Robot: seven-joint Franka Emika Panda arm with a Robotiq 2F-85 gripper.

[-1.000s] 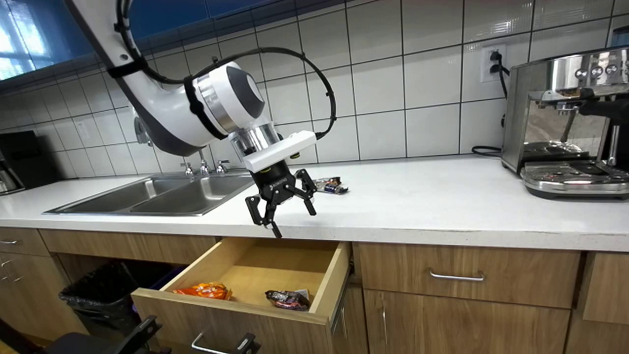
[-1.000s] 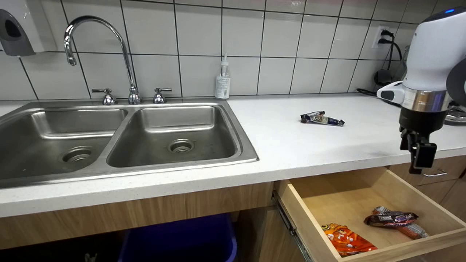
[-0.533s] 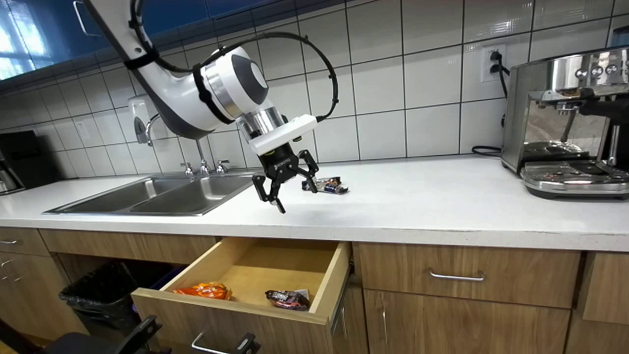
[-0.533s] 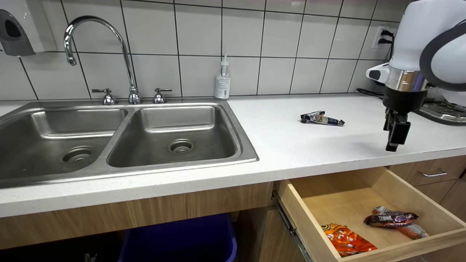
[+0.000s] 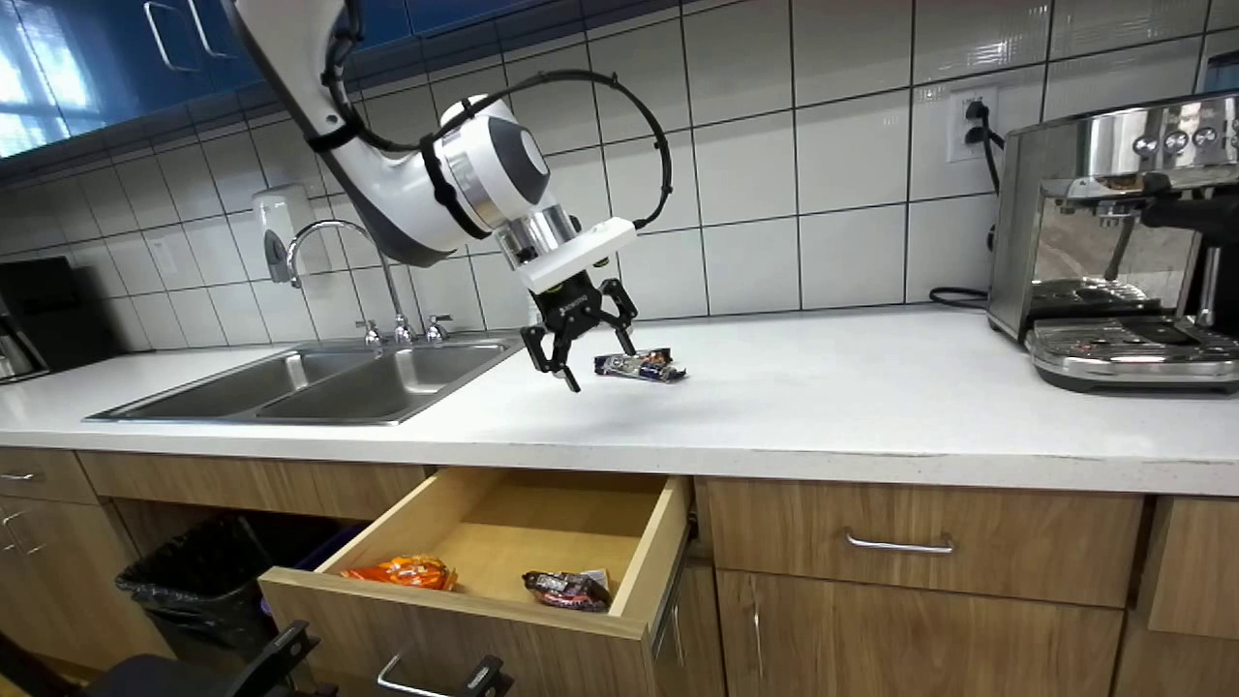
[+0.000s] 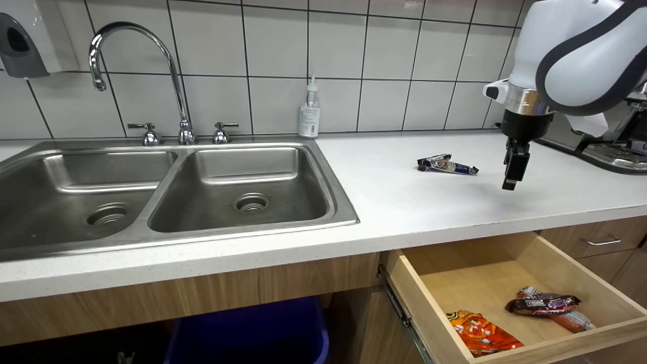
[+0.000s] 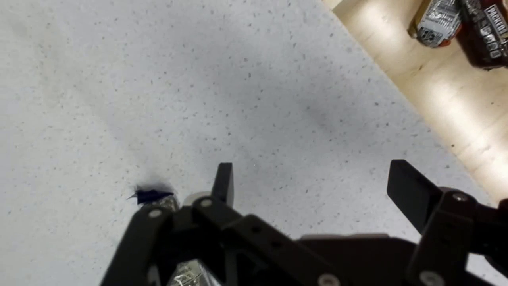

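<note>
In an exterior view, the claw (image 5: 605, 372) is hanging wide open and empty; toward three o'clock, crinkled, glossy silver-and-navy packets (image 5: 644, 366) are lying bunched together.

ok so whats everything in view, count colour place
Counter: one, white, along wall
Sink: one, grey, set in counter
Tap: one, silver, behind sink
Pump bottle: one, clear, by wall
Dispenser: one, white and grey, on wall
Outlet: one, white, on wall
Espresso machine: one, silver, on counter
Dark object: one, black, on counter
Open drawer: one, tan, under counter
Snack bag: one, orange, in drawer
Drawer bars: two, brown and orange, crossed in drawer
Counter bars: apparently two, blue and silver, on counter
Bin: one, blue, under counter
Bin bag: one, black, under counter
Upper cupboards: several, blue, above counter
Lower cabinets: several, brown, under counter
Arm: one, white and grey, over counter
Gripper: one, black, open, over counter
</note>
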